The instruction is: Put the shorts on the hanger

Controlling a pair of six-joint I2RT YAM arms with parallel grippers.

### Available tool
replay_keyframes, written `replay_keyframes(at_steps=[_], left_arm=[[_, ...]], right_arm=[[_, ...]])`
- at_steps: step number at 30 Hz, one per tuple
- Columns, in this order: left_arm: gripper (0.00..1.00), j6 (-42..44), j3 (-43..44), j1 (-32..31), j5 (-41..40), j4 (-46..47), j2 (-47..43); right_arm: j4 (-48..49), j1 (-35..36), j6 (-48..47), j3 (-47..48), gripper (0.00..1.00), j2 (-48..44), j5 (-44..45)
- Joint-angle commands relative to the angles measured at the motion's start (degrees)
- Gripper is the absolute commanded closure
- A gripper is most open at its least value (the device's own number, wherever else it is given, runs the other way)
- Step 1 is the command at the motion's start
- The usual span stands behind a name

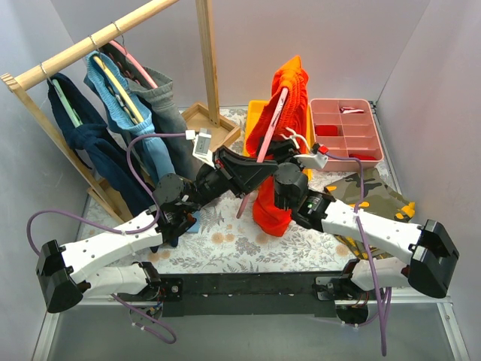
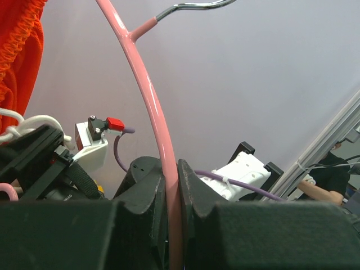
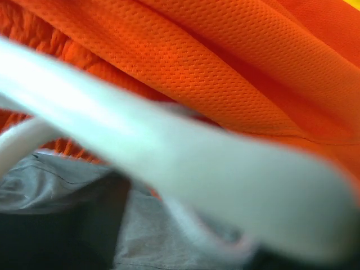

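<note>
The shorts (image 1: 294,89) are bright orange-red and hang draped over the upper arm of the pink hanger (image 1: 271,122), with a lower fold (image 1: 270,212) reaching down to the cloth. My left gripper (image 1: 257,170) is shut on the hanger's pink bar (image 2: 147,95), which runs up between its jaws (image 2: 171,174) to the metal hook (image 2: 197,5). My right gripper (image 1: 291,159) is pushed in against the shorts (image 3: 225,67). A blurred white drawstring (image 3: 169,163) crosses its view and hides most of the right finger.
A wooden rail (image 1: 90,43) at the left carries blue and grey garments (image 1: 120,113). A pink compartment tray (image 1: 347,129) and a yellow bin (image 1: 255,113) stand at the back. A camouflage garment (image 1: 372,194) lies at the right on the floral cloth (image 1: 225,241).
</note>
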Motion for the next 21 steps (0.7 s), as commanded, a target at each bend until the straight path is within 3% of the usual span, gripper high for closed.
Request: replay_keyframes(at_steps=[1,2,3,7,8,9,15,21], left_arm=[[1.0,2.56,3.95,-0.34,0.16,8.56,-1.13],[1.0,2.56,3.95,-0.43,0.16,8.65,-0.96],[1.0,2.48,3.87,-0.43,0.16,9.35,-1.04],[1.0,1.77,3.34,-0.43,-0.8,12.25,-0.34],[1.0,1.16,3.16,-0.43,-1.06,13.04,-0.16],[1.0,-0.15,2.9,-0.43,-1.68,17.4,1.58],[1.0,-1.39,2.29,-0.43,-4.75,21.3,3.79],[1.0,-2.53,-1.23,-0.43,-9.48,23.93,3.79]], right_arm=[[-10.55,0.1,6.6,3.03,0.49,-0.35,4.67],[-10.9,0.01,6.16,2.68,0.58,-1.05,4.32],[-11.52,0.1,6.07,2.15,0.73,-1.49,3.18],[-13.28,0.01,3.17,-0.75,0.99,-4.48,-2.79],[-13.63,0.01,1.95,-2.32,0.99,-5.62,-4.2],[-12.94,0.36,-1.11,-6.34,0.99,-8.59,-13.61],[-12.4,0.8,-5.34,-14.37,0.99,-17.04,-25.62],[-21.09,1.15,-8.0,-17.1,0.99,-21.36,-37.93]])
